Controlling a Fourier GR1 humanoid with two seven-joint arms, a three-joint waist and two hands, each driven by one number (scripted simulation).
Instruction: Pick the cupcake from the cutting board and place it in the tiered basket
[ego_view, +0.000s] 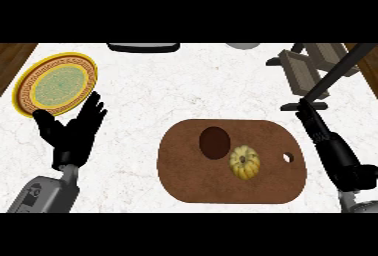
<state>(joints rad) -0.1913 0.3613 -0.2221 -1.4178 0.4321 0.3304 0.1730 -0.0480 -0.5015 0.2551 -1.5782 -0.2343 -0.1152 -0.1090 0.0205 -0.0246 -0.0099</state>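
Note:
A brown cutting board (221, 187) lies right of centre on the marble counter. On it sits a round, ribbed yellow item (244, 161), which is a small squash with a stem. A dark red-brown oval item (215, 142) lies just to its upper left. The tiered basket (301, 70), grey-brown with a dark slanted post, stands at the back right. My right hand (330, 145) is open and seen edge-on beside the board's right edge, fingers straight toward the basket's foot, touching nothing. My left hand (74, 132) rests open at the left, fingers up.
A yellow patterned plate (57, 84) sits at the back left, just beyond my left hand. A dark object (142, 47) and a pale round one (242, 45) are cut off at the counter's far edge. Wood shows at both back corners.

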